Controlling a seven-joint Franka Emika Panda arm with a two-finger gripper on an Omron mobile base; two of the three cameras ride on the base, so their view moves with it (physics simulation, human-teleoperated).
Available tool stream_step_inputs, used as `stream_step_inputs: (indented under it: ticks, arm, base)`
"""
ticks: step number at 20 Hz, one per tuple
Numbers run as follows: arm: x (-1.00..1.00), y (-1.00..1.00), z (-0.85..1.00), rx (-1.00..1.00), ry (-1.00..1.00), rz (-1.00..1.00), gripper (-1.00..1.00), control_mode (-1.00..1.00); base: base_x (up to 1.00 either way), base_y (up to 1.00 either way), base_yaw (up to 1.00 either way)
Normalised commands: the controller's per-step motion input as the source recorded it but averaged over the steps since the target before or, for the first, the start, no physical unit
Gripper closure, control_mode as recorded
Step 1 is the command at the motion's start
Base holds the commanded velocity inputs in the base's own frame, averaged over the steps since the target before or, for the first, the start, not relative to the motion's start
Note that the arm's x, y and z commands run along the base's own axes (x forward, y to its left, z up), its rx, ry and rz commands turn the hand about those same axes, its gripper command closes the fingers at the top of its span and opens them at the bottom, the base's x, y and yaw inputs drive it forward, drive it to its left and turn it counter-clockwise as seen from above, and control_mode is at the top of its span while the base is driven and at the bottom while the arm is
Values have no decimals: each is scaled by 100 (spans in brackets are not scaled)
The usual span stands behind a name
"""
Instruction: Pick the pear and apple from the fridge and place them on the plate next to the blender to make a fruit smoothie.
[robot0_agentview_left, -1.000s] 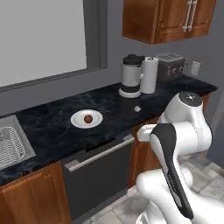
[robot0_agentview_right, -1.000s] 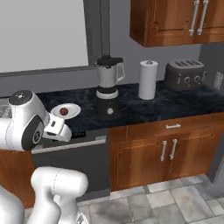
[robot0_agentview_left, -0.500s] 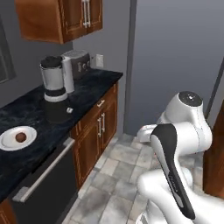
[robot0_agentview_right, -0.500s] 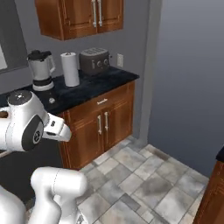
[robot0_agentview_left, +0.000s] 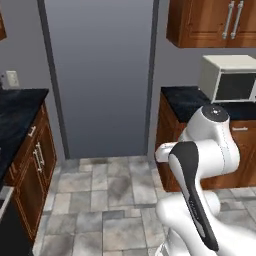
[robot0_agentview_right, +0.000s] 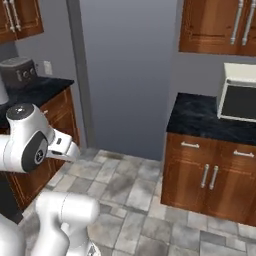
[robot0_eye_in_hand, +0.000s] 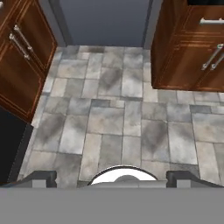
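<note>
grey stone floor tiles (robot0_eye_in_hand: 118, 118) spread between two runs of brown wooden cabinets; straight ahead stands a tall flat grey panel, set between grey wall strips; to its right a dark speckled counter (robot0_agentview_right: 205, 117) carries a white microwave (robot0_agentview_right: 239, 92), with wooden wall cupboards (robot0_agentview_left: 212, 22) above; to the left another dark counter (robot0_agentview_left: 17, 107) has a silver toaster (robot0_agentview_right: 17, 72) at its far end; the white arm is folded close over the base, elbow high; the gripper (robot0_eye_in_hand: 112, 177) points down at the floor, its two dark fingertips (robot0_eye_in_hand: 41, 177) set wide apart with nothing between them.
</note>
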Motion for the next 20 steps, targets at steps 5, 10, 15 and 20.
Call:
stream_step_inputs:
  ticks: [5,10,15,20]
  arm:
    - [0,0,0,0,0,0,-100,100]
    - [0,0,0,0,0,0,-100,100]
    - [0,0,0,0,0,0,-100,100]
    - [0,0,0,0,0,0,-100,100]
  base:
    - [-11,-100,-55]
    - [0,-100,-49]
    - [32,-100,-42]
    - [58,-100,-37]
